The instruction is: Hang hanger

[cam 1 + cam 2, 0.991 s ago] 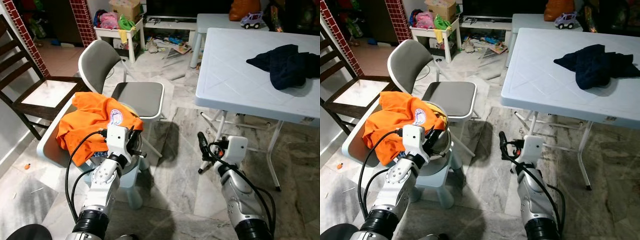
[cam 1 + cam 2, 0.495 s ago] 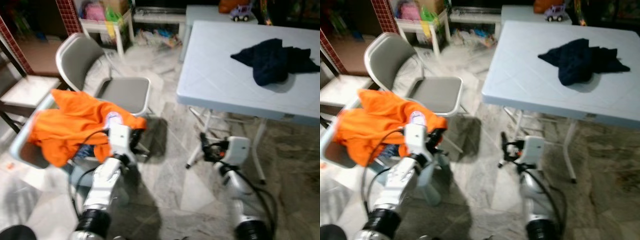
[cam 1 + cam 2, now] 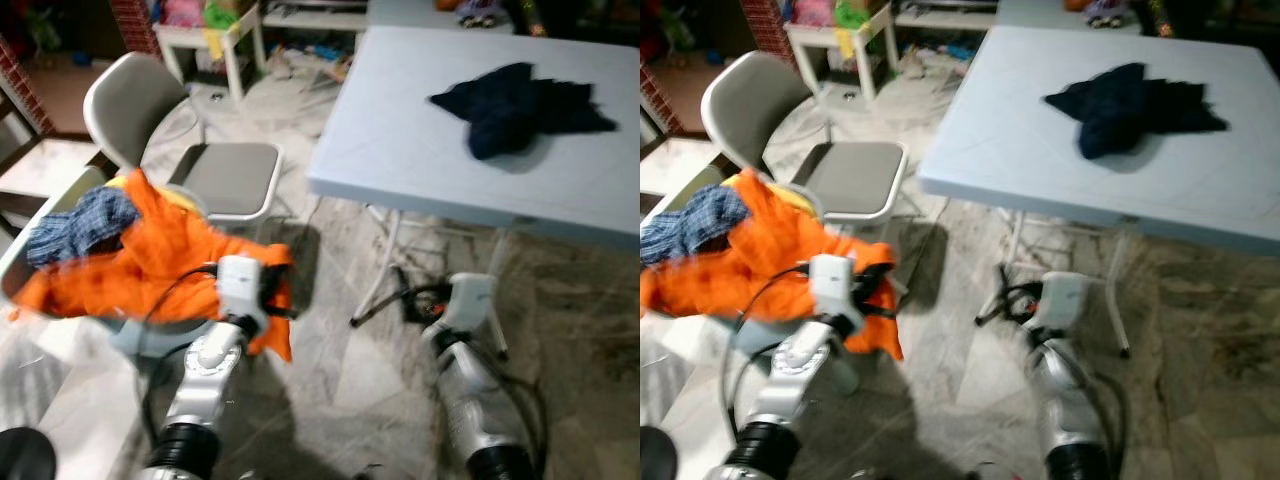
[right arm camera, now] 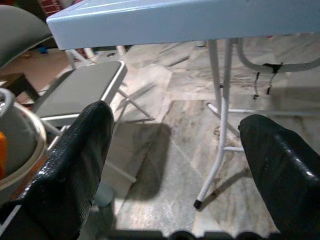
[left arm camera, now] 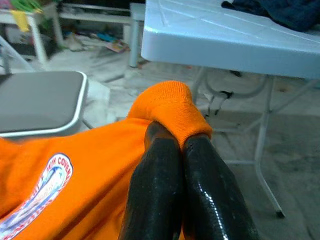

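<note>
An orange shirt point(image 3: 150, 270) lies bunched on a low pale chair point(image 3: 60, 195) at the left, one corner hanging off its front edge. My left gripper point(image 3: 278, 300) is shut on a fold of that shirt point(image 5: 172, 111); its black fingers point(image 5: 167, 185) press together under the cloth. My right gripper point(image 3: 410, 300) is held out level, higher than the table top, open with nothing between its fingers point(image 4: 75, 165).
A blue checked cloth point(image 3: 75, 225) lies behind the orange shirt. A grey folding chair point(image 3: 215, 175) stands beyond it. A light blue table point(image 3: 420, 150) on the right carries a dark navy garment point(image 3: 510, 105). Marble floor point(image 3: 340, 380) lies open between my arms.
The camera has swung, shifting the whole scene left. The orange shirt has been dragged forward off the pile in my left gripper, and the blue checked cloth now shows behind it.
</note>
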Available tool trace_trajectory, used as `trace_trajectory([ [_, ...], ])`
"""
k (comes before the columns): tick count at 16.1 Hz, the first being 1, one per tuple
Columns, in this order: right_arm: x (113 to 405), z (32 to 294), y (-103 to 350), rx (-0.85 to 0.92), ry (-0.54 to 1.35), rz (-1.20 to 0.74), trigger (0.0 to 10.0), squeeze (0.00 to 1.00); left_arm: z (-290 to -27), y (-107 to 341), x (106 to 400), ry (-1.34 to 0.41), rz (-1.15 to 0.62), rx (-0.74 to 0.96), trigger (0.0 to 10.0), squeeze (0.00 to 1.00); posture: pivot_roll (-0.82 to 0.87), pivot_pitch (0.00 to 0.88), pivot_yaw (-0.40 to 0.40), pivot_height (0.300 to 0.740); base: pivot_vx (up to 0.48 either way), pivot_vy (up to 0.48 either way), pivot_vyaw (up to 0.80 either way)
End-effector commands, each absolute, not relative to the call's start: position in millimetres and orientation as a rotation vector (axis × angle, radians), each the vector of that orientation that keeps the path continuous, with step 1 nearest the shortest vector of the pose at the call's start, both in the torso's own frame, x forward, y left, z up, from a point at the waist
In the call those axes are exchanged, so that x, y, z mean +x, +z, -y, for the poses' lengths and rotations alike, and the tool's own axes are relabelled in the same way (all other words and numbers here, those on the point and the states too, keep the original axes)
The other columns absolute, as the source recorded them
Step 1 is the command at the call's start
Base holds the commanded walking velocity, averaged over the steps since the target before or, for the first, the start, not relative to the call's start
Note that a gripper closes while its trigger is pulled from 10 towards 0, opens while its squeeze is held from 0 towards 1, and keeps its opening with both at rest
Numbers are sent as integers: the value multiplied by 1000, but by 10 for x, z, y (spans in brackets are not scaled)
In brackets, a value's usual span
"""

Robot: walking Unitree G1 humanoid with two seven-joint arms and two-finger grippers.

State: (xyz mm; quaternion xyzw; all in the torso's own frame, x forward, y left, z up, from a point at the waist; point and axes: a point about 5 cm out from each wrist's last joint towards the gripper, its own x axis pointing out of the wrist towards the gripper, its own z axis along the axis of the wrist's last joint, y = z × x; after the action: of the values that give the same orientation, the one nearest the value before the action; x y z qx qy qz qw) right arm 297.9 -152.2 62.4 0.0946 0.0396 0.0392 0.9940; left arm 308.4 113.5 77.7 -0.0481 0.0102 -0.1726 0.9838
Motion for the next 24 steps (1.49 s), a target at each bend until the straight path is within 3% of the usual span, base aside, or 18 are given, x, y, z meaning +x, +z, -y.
trace_trajectory([
  [1,2958,1613,634,172,59,-78,10000,0,-1042,787,3075,-380,-18,-93,10000,0,-232,144,32,740,0,-382,0],
  [9,2929,1596,611,168,63,-92,10000,0,-1020,720,3052,-393,-55,-79,10000,0,-233,152,26,740,0,-84,0],
  [14,2925,1618,611,161,62,-98,10000,0,-1119,645,3073,-499,-102,65,10000,0,-237,149,18,740,0,0,0],
  [18,2930,1638,603,155,55,-105,10000,0,-1254,694,3113,-690,-108,269,10000,0,-236,143,19,740,0,0,0],
  [21,2945,1635,611,161,46,-106,10000,0,-1257,611,3016,-932,-157,542,10000,0,-233,143,21,740,0,0,0],
  [24,2940,1643,595,166,36,-119,10000,0,-1266,618,3021,-934,-146,545,10000,0,-239,147,28,740,0,0,-533],
])
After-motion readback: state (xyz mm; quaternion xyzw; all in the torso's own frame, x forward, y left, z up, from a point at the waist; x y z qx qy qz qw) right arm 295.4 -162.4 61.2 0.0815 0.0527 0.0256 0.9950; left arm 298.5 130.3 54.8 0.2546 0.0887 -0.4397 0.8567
